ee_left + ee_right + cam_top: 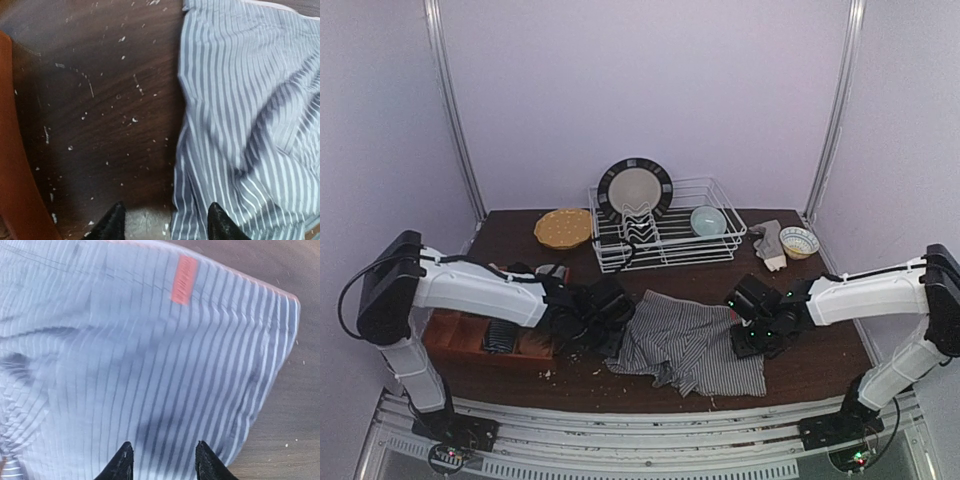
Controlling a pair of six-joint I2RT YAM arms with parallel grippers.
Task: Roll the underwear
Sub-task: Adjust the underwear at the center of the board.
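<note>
Spread loosely on the table between the arms, the striped underwear: thin, limp and light by the look of it, likely to bunch and slide, so best pinched at a hem or corner. Left gripper parted astride the cloth's edge, right gripper parted over it, neither gripping anything. Orange tag sewn near one edge, too blurred to show any writing.
</note>
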